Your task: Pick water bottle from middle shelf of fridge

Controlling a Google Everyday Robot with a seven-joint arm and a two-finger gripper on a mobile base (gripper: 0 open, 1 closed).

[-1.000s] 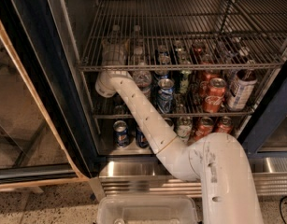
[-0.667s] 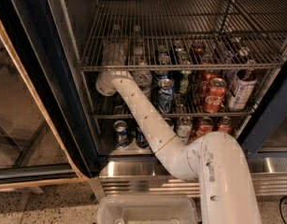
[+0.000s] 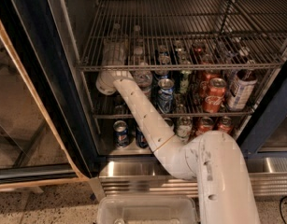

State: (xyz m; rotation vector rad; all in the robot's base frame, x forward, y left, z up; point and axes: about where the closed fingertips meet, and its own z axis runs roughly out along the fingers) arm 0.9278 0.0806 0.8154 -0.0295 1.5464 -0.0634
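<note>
One claw [image 3: 114, 54] of mine sat inside the fridge [image 3: 54, 69], above the middle shelf [image 3: 213, 114], beside the water bottle [image 3: 143, 77], its grip I could not tell.

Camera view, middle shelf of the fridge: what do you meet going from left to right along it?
gripper, at the far left and high up → water bottle → blue can → red Coca-Cola can → white-labelled bottle

Red Coca-Cola can [image 3: 213, 94], middle shelf [image 3: 105, 115] front right; white-labelled bottle [image 3: 240, 90] beside it at right edge. Blue can [image 3: 165, 95] front centre, right of gripper [image 3: 114, 55].
</note>
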